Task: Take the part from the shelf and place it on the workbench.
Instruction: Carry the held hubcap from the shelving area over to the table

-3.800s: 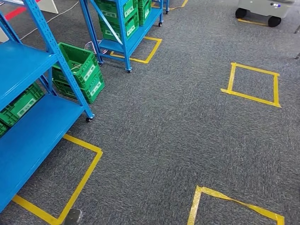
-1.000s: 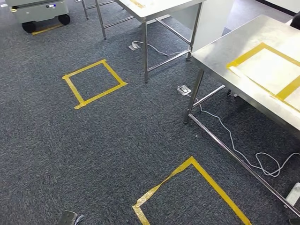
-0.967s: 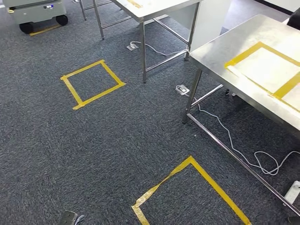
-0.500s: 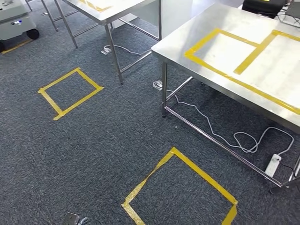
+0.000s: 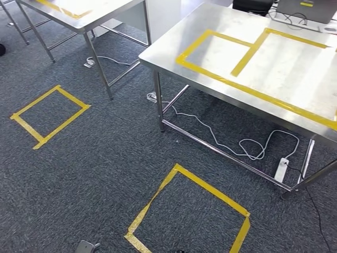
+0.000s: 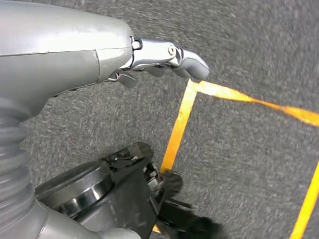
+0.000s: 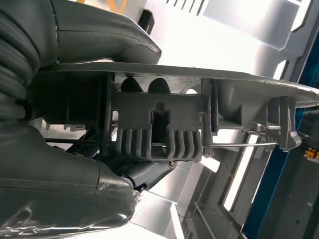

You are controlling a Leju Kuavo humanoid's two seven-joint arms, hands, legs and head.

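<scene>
2 workbenches (image 5: 278, 68), 1 part (image 7: 161, 129) in rt hand (image 7: 75, 164).

Camera turned from the blue shelves to the steel workbench (image 5: 246, 58), now nearer

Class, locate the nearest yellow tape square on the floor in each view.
Head view: tape square bottom centre, before the workbench.
Left wrist view: its corner just past the left hand's fingertips.
Right wrist view: not in it; right hand holds the part.
Shared landmark: grey carpet, in head and left wrist views.
</scene>
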